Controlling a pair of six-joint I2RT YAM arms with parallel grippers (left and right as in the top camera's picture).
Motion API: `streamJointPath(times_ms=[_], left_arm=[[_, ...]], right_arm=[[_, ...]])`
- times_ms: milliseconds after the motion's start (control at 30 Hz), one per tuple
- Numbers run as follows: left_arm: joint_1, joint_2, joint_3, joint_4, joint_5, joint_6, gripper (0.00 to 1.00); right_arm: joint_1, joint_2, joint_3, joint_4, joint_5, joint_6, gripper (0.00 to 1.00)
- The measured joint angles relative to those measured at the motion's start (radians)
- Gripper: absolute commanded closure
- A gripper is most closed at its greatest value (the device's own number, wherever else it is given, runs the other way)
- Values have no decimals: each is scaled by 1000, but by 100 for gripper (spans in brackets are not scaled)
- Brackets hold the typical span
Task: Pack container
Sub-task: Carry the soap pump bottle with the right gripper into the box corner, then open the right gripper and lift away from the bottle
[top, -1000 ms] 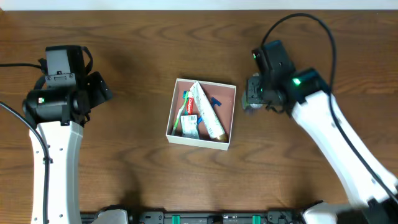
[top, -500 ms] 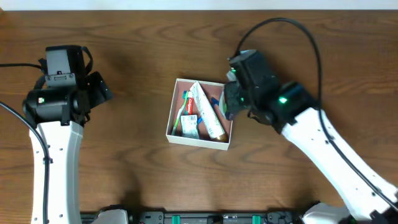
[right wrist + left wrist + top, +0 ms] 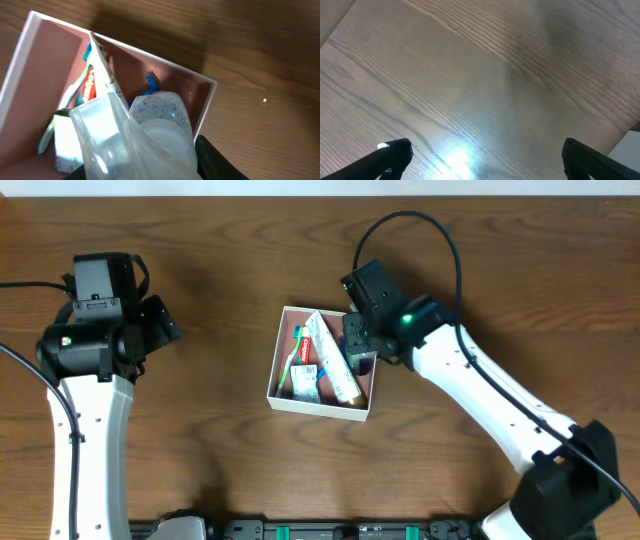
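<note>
The container (image 3: 283, 323), a shallow square box with white walls and a pinkish-brown inside, sits mid-table and holds a toothpaste tube (image 3: 331, 356), a green toothbrush and small packets. My right gripper (image 3: 358, 338) hangs over its right side, shut on a clear plastic bottle with blue-speckled contents (image 3: 160, 112). In the right wrist view the container (image 3: 35, 75) lies just below the bottle, with the toothpaste tube (image 3: 100, 70) beside it. My left gripper (image 3: 480, 157) is open and empty over bare wood at the left.
The wooden table (image 3: 220, 240) surrounds the container. The left arm (image 3: 95, 330) stands at the left side. A white corner of the container shows at the lower right edge of the left wrist view (image 3: 632, 145).
My right gripper has moved left from beside the container to over its right side, carrying the bottle. The left arm has not moved.
</note>
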Motion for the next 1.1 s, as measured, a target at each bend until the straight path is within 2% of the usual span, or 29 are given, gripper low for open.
streamJointPath(times_ms=[100, 267, 733, 1033, 1100], left_arm=[[0, 0, 0, 0, 0, 0, 2], [0, 0, 0, 0, 0, 0, 2], [0, 0, 0, 0, 0, 0, 2], [0, 0, 0, 0, 0, 0, 2], [0, 0, 0, 0, 0, 0, 2]], right_arm=[[0, 20, 0, 0, 14, 0, 44], [0, 31, 0, 9, 30, -8, 25], [-2, 16, 24, 11, 75, -31, 10], [-90, -193, 76, 1, 79, -77, 9], [-107, -229, 80, -3, 80, -81, 1]])
